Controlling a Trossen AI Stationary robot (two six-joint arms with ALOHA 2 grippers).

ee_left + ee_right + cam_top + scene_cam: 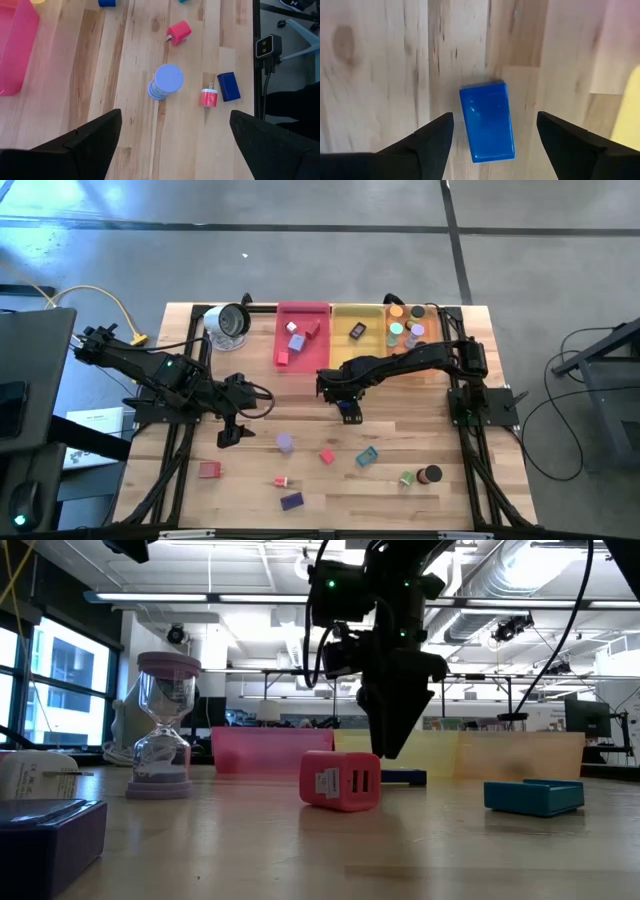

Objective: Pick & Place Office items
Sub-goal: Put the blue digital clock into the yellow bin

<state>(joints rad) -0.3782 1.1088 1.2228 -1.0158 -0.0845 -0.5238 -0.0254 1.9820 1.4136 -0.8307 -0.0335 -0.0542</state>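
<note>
Near edge: a purple block [291, 501] lies closest to the table's [480, 510] near edge, with a small red-and-white piece [283, 481] just behind it and a red block [208, 470] toward the near left corner.
Near right: a black disc [432, 475] and a green piece [407, 478] lie side by side (touching or not, I cannot tell).
Middle band: a lavender cylinder [285, 443], a red plug block [327, 456] and a teal block [367, 457] lie well apart, with bare wood between them.
Left gripper [232, 436]: over the left middle of the table, fingers spread wide and holding nothing; the cylinder is ahead of it in its wrist view.
Right gripper [492, 137]: at the table's centre, pointing down, fingers apart on either side of a blue block [487, 122] (not yet touching it).
Far edge: a pink tray [302, 335], a yellow tray [357, 330] and an orange tray [415, 330] stand in a row, each holding pieces already; the right arm crosses over the orange and yellow ones.
Far left corner: a round silver-and-white object [228, 322].
Writing: none readable.
</note>
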